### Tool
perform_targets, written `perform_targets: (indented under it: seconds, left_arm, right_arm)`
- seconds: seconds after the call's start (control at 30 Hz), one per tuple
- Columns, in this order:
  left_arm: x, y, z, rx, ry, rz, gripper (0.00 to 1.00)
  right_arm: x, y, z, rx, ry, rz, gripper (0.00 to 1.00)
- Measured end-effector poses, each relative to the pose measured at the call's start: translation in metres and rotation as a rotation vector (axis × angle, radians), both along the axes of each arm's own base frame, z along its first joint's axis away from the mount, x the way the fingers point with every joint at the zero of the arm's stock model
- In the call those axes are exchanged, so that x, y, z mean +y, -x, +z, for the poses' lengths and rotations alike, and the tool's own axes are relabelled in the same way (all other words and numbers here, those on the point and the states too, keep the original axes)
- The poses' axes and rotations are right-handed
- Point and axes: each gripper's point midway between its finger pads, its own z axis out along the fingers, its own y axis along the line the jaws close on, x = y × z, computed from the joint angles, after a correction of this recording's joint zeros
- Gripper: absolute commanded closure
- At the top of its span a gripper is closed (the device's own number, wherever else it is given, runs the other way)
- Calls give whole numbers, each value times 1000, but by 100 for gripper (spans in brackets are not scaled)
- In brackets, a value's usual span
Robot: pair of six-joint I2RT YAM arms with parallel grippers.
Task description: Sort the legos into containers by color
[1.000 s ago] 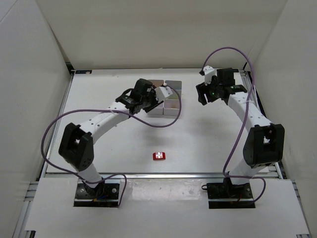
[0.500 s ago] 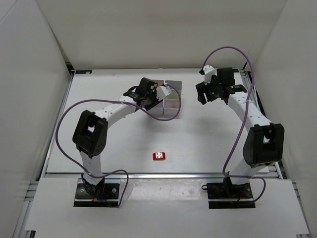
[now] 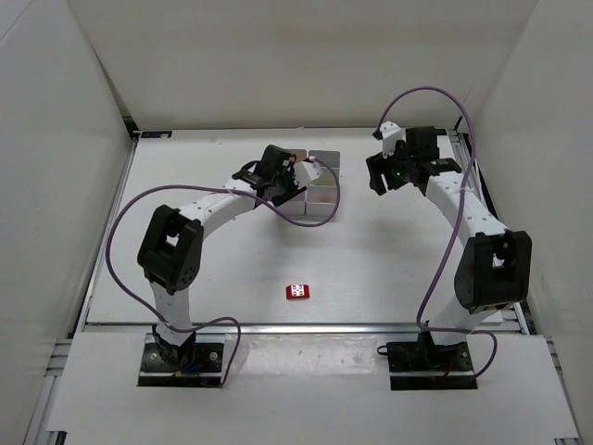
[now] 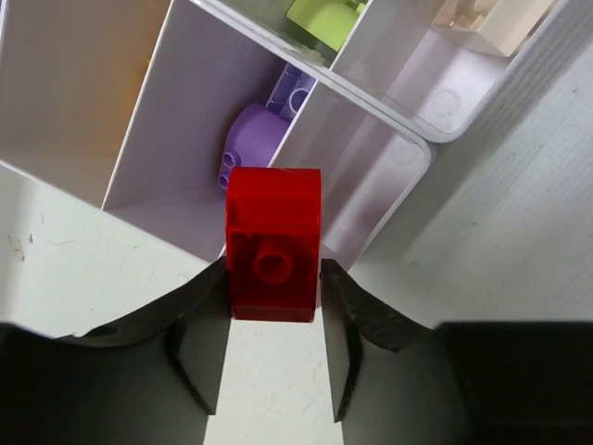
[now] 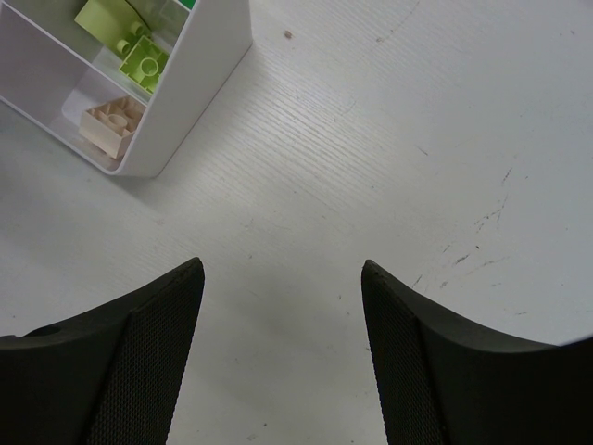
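My left gripper point(image 4: 273, 271) is opening to let go of a red lego point(image 4: 273, 243), still between the fingertips just above the near edge of the white containers point(image 4: 419, 148). In the top view the left gripper point(image 3: 296, 173) sits over the left side of the containers point(image 3: 322, 197). Purple legos point(image 4: 250, 139) lie in the compartment right ahead, a lime lego point(image 4: 320, 19) and a tan lego point(image 4: 496, 19) in those beyond. A second red lego point(image 3: 298, 292) lies on the table near the front. My right gripper point(image 5: 283, 278) is open and empty over bare table, right of the containers point(image 5: 199, 69).
The right wrist view shows lime legos point(image 5: 130, 42) and a tan lego point(image 5: 109, 125) in the containers' corner compartments. White walls enclose the table point(image 3: 204, 250) on the left, back and right. Purple cables point(image 3: 315, 222) loop from both arms.
The left arm has swung its elbow up and reached further in, bringing the gripper with the red lego closer over the containers. The right arm has not moved.
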Motion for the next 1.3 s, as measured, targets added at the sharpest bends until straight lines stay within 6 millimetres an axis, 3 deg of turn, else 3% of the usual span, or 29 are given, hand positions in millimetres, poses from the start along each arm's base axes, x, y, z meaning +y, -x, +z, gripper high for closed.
perform_targets:
  seconds: [0.23, 0.53, 0.77, 0.9, 1.07, 1.2, 1.3]
  left_arm:
    - [1, -7, -13, -8, -32, 3, 36]
    - [-1, -13, -10, -47, -34, 11, 30]
    - [2, -7, -6, -62, -21, 20, 29]
    - [7, 4, 25, -86, 39, 55, 29]
    - [11, 32, 105, -139, 214, 88, 30]
    - [7, 85, 162, -99, 377, -8, 27]
    - [0, 137, 169, 35, 443, -143, 25]
  right_arm:
    - [0, 0, -2, 5, 1, 0, 27]
    - [0, -1, -4, 9, 2, 1, 27]
    - [0, -1, -4, 9, 1, 2, 27]
    - [1, -1, -4, 9, 0, 2, 27]
    - [1, -1, -4, 9, -2, 5, 27]
    - [3, 0, -4, 11, -10, 13, 27]
    - [5, 1, -4, 13, -20, 24, 24]
